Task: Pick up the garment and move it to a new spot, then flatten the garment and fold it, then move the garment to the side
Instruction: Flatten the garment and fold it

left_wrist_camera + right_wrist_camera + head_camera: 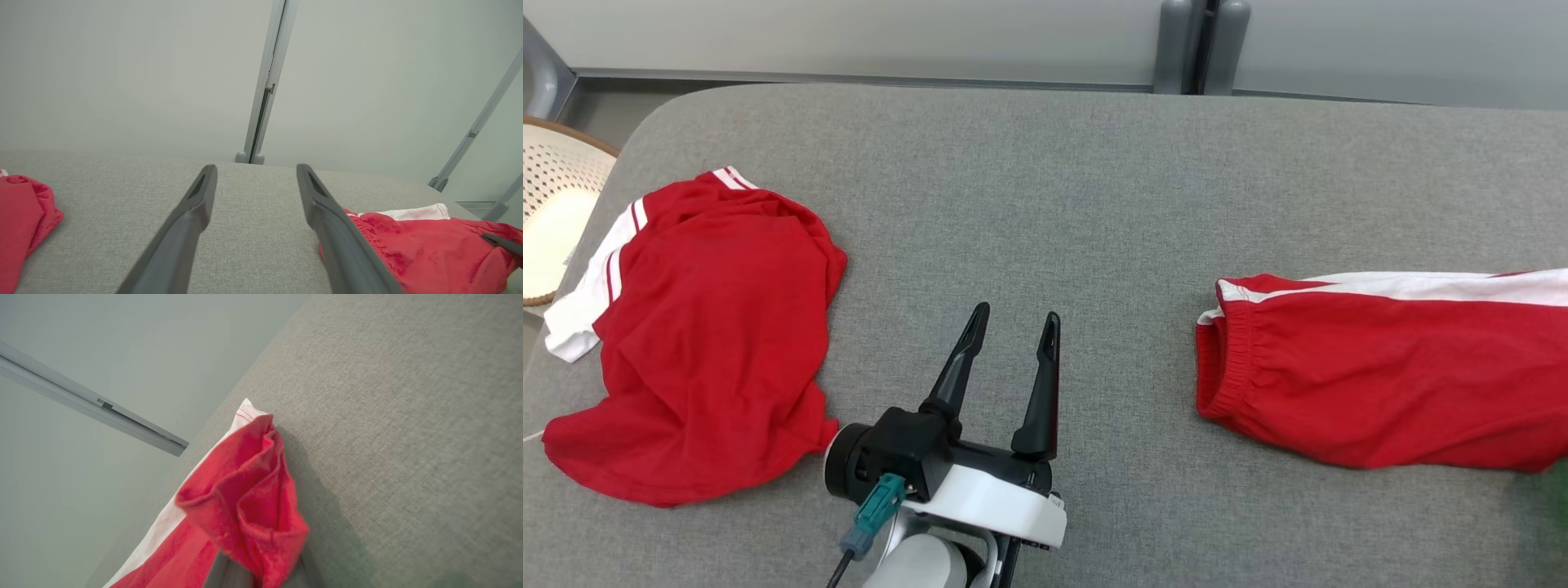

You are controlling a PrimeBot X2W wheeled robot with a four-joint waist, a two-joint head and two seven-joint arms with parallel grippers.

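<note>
Toward the right end of the grey surface point(1094, 204), my right gripper point(261, 580) is closed on a bunched end of the red shorts point(1380, 384), apparently to lift them, while my left gripper point(1017, 312) hovers wide open and empty between the shorts and the shirt point(703, 343).

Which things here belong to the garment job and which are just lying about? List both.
Job: red shorts, bunched in the right gripper; left gripper, open; grey table.
Lying about: red shirt, crumpled at the left; pale basket beyond the table's edge.
</note>
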